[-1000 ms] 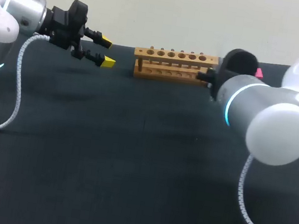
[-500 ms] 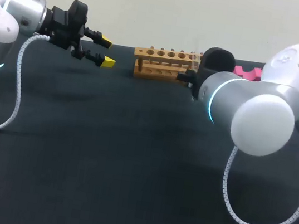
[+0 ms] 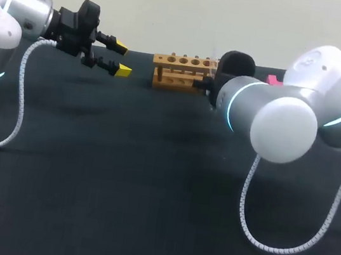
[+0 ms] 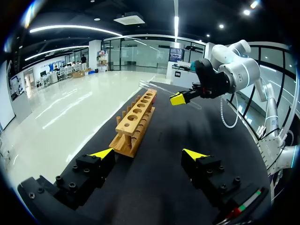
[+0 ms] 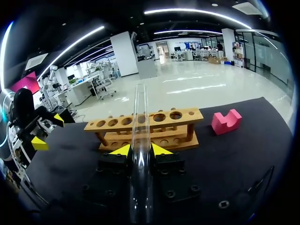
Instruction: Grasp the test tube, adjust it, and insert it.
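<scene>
glass test tube [image 5: 141, 159] clamped in right claw [image 5: 141, 150], facing wooden rack [image 5: 173, 124].

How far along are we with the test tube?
Grasp looks done: the right claw is shut on the clear test tube. In hand: the tube is in front of the light wooden rack, not in it. Left: insertion; no hole holds a tube yet. The left claw hangs open and empty.
</scene>
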